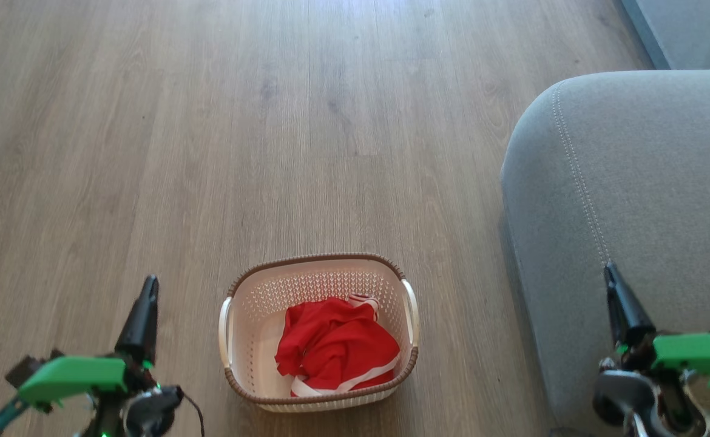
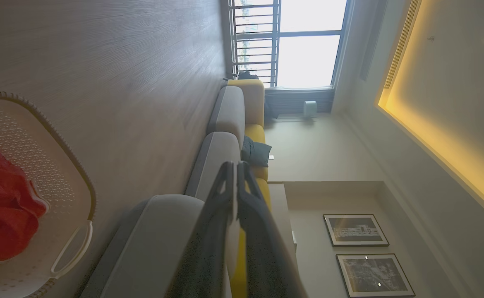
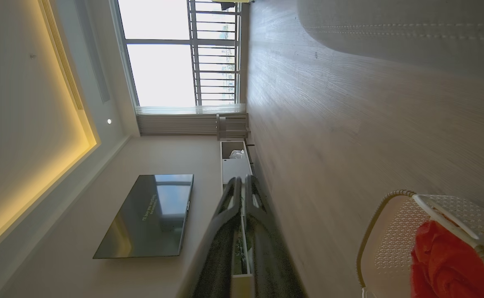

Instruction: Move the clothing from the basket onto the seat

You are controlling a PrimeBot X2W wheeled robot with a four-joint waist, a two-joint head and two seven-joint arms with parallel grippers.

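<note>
Here, the clothing point(image 1: 337, 346) is lying bunched in the basket point(image 1: 315, 285), a red heap with white bands sitting toward the 5 o'clock side of its bottom. The basket is standing on the wooden floor point(image 1: 209, 121) at 6 o'clock in the head view. The grey seat point(image 1: 646, 182) is rising at 3 o'clock, near the basket but apart from it. The left fingers point(image 1: 142, 321) are hanging at 8 o'clock, pressed together and gripping nothing, well clear of the basket. The right fingers point(image 1: 625, 309) are showing at 4 o'clock against the seat's side, likewise closed and empty. Both pairs are pointing toward 12 o'clock.
</note>
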